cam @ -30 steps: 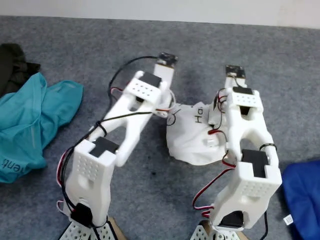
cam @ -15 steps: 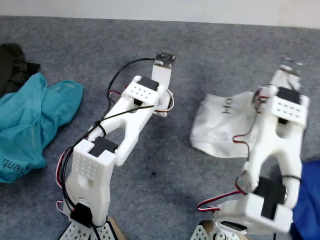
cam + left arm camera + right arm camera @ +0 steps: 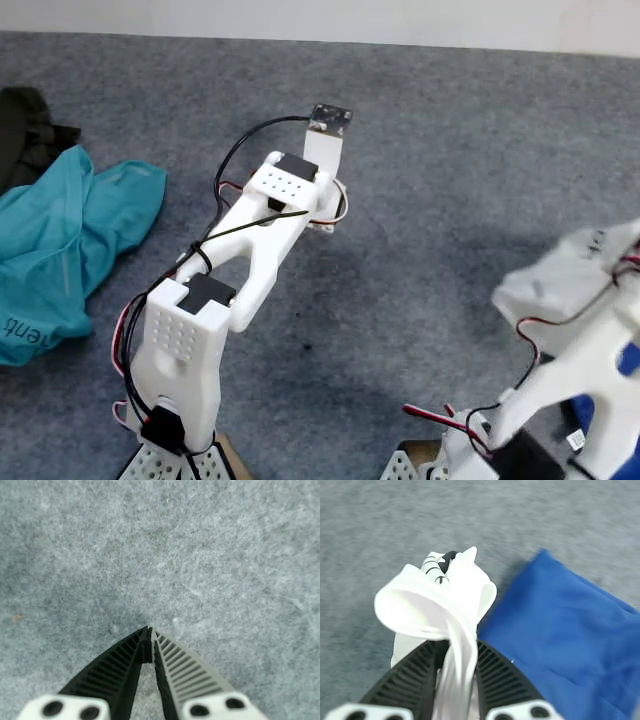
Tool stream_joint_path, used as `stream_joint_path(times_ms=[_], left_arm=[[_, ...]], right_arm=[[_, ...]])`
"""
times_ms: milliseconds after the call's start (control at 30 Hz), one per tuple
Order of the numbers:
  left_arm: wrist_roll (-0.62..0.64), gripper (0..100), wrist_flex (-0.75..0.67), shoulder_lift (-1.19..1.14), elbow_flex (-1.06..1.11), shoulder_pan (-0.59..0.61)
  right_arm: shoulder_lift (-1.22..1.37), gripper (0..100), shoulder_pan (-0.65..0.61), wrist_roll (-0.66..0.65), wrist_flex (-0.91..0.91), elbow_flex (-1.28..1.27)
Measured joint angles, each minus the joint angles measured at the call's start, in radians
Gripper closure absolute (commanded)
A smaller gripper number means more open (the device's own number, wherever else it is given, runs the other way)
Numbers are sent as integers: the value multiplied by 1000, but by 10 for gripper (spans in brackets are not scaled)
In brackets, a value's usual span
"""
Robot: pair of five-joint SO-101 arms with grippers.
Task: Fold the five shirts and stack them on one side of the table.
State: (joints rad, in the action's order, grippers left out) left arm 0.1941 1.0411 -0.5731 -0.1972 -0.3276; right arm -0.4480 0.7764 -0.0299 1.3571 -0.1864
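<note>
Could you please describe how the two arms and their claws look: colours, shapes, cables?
The left arm and the right arm are white, blocky plastic; the left one carries grids of small holes. A black cable and thin red wires run along them. The left claw has ribbed, tapered fingers, one black, one grey, on white mounts; the right claw has dark ribbed ones.

Grey carpet [image 3: 450, 150] carries teal shirt [image 3: 60, 240], blue shirt [image 3: 570, 630] (and a dark garment [image 3: 25, 125]).

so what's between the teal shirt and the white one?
High view: the left arm stands between the teal shirt and the white shirt; the rest of that stretch is bare grey carpet.
</note>
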Motion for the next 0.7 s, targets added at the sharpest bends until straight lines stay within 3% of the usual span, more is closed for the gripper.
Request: stream_joint_path(times_ms=[533, 700], left_arm=[[0, 990, -5, 0, 23, 0], [0, 990, -5, 0, 23, 0]], right_arm=[[-21, 992, 486, -272, 40, 0], [-23, 992, 598, -305, -40, -37]])
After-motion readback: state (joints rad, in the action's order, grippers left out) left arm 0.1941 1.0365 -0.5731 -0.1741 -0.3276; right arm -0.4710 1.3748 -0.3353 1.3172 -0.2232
